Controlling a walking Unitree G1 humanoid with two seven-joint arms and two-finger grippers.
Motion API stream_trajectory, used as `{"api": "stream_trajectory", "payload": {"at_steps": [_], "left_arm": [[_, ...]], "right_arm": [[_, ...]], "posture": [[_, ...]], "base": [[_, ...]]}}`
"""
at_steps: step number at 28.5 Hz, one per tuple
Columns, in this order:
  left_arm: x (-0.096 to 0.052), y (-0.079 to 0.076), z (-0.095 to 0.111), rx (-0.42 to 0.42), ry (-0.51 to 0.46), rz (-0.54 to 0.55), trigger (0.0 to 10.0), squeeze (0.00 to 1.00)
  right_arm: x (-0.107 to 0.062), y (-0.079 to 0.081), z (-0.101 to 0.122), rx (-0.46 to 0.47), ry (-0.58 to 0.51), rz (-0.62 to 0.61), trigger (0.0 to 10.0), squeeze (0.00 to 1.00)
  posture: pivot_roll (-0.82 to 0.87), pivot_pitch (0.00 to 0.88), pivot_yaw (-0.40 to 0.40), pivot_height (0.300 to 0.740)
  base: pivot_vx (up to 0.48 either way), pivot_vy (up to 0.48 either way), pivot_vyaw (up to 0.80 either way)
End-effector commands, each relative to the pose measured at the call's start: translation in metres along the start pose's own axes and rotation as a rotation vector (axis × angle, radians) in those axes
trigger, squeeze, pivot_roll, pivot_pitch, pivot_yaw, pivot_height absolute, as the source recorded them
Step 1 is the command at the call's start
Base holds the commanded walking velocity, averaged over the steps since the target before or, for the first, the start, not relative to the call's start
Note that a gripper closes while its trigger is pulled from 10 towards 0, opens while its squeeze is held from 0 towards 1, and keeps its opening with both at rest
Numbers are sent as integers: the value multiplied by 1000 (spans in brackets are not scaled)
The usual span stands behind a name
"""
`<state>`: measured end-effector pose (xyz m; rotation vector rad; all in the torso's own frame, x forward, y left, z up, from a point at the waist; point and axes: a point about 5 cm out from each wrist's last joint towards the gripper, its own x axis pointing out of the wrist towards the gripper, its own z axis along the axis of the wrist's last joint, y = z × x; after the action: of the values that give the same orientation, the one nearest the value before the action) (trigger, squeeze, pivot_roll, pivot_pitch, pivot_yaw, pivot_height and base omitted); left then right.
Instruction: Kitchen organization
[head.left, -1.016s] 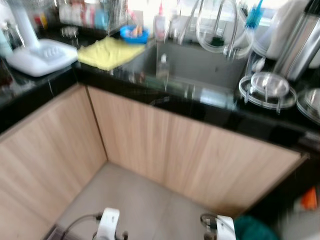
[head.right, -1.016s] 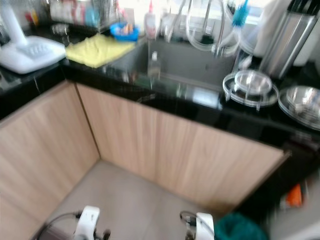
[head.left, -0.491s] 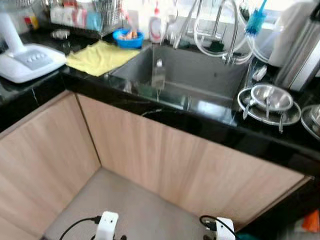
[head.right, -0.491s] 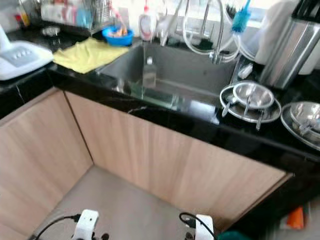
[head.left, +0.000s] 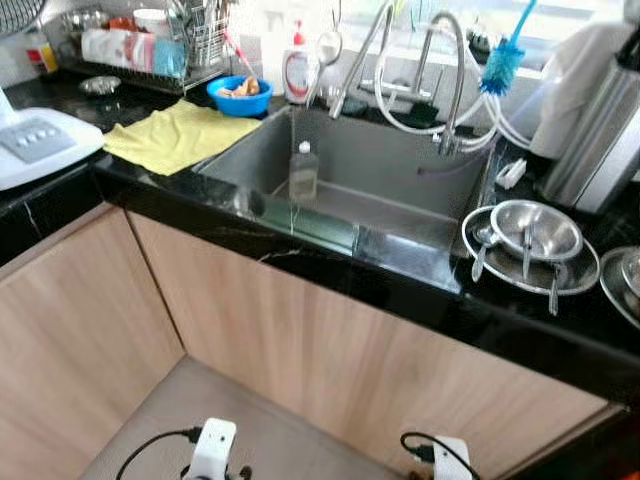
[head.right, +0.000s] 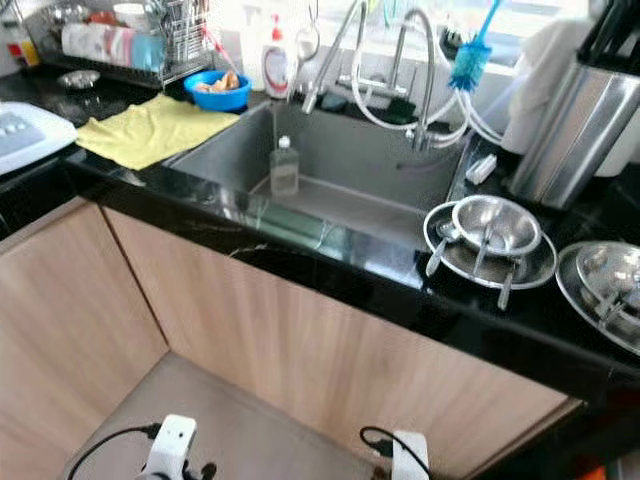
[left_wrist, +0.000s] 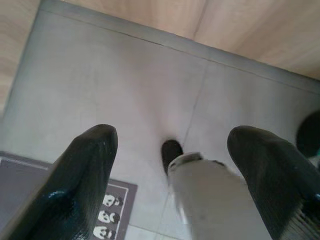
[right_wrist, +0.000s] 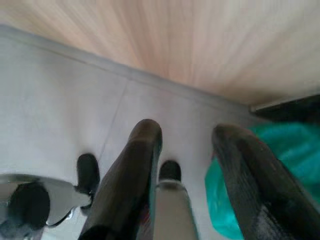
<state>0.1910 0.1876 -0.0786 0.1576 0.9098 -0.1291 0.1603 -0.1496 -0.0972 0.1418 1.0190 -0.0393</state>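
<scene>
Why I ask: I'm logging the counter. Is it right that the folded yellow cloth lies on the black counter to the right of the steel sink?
Not quite: the folded yellow cloth lies on the black counter to the left of the steel sink, as the left eye view shows.

The sink (head.left: 400, 180) is sitting in the middle of the counter (head.left: 330, 265), with a bottle (head.left: 303, 173) standing inside it toward its left wall. A cloth (head.left: 170, 135) is lying on the counter left of the sink, a bowl (head.left: 238, 95) resting just behind it. The faucet (head.left: 445, 70) is rising behind the sink. To the right, a plate (head.left: 530, 262) is carrying a metal bowl (head.left: 540, 228). Cabinet doors (head.left: 330, 350) are standing below the counter, the floor (head.left: 250, 425) lying before them.
</scene>
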Motion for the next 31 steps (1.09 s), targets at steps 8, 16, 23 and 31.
{"api": "stream_trajectory", "payload": {"at_steps": [8, 16, 23, 31], "left_arm": [[0, -1, -2, -10, 4, -5, 10000, 0], [0, 0, -1, -14, 4, -8, 10000, 0], [-1, 1, -1, -16, 0, -8, 10000, 0], [0, 3, 0, -15, -5, -3, 10000, 0]], "right_arm": [[0, 2, 1, -12, 4, 12, 10000, 0], [1, 3, 2, -13, 10, 14, 10000, 0], [1, 4, 1, -11, 13, 16, 10000, 0], [1, 5, 2, -11, 14, 20, 10000, 0]], "posture": [[105, 0, -57, 740], [106, 6, -56, 740], [108, 7, -52, 740], [110, 10, -48, 740]], "base": [[0, 0, -448], [0, 0, -691], [0, 0, -689], [0, 0, -692]]}}
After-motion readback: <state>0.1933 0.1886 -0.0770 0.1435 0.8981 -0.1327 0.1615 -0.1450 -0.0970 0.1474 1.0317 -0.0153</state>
